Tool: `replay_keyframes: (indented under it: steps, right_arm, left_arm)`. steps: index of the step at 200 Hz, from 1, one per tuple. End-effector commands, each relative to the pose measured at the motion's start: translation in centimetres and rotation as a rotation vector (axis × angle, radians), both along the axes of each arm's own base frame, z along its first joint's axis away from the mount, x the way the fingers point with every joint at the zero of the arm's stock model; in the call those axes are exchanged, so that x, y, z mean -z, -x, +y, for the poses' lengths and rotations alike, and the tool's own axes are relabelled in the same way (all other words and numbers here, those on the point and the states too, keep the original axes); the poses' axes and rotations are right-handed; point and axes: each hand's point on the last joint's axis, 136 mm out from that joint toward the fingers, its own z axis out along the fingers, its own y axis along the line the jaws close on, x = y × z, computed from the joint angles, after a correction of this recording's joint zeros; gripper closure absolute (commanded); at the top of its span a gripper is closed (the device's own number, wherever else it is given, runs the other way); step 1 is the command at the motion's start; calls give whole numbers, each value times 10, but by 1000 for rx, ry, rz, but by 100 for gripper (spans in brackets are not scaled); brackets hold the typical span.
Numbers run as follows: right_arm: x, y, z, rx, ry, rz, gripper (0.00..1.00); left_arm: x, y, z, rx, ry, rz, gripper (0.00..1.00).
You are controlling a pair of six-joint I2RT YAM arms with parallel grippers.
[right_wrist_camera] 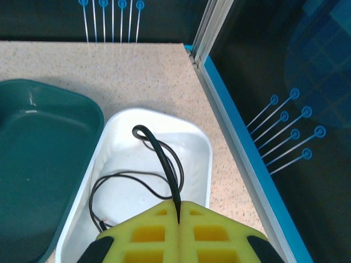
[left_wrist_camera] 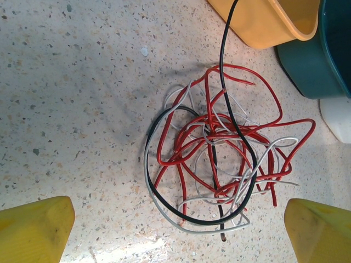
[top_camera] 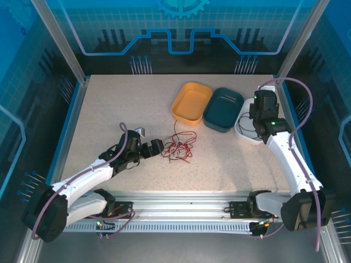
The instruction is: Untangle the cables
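One black cable [right_wrist_camera: 164, 164] is out, lying in the white tray [right_wrist_camera: 204, 143] far right, my right gripper [right_wrist_camera: 178, 211] pinched together on it. Rest undone: red, white and black cables [left_wrist_camera: 219, 159] knotted mid-table, just ahead of my left gripper [left_wrist_camera: 176, 230], jaws wide, holding nothing. Orange tray [top_camera: 178, 109] and teal tray [top_camera: 211, 121] sit just beyond, nothing blocking.

Red, black and white cables [left_wrist_camera: 211, 137], speckled beige table [left_wrist_camera: 82, 109], orange tray [top_camera: 191, 102], teal tray [top_camera: 224, 108]

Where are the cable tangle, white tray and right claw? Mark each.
cable tangle [top_camera: 178, 147]: top view, its middle.
white tray [right_wrist_camera: 164, 113]: right wrist view, far rim.
right claw [right_wrist_camera: 179, 212]: right wrist view, fingertips shut on black cable [right_wrist_camera: 163, 164].
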Motion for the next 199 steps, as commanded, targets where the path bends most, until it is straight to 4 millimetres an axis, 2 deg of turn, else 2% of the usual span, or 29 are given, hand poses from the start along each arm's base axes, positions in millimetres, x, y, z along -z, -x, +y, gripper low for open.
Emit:
replay_keyframes:
  steps: [1,118,152,199]
  right_arm:
    - [7,4,-11,47,-20,-7,100]
    - [79,-8,-31,83,-59,147,100]
    - [106,-12,-30,79,-106,212,100]
    - [130,-23,-25,51,-133,274,100]
  left_arm:
    - [5,6,-3,25,10,6,1]
    - [6,7,-3,27,5,7,1]
    - [7,7,-3,25,6,11,1]
    - [7,7,-3,25,6,12,1]
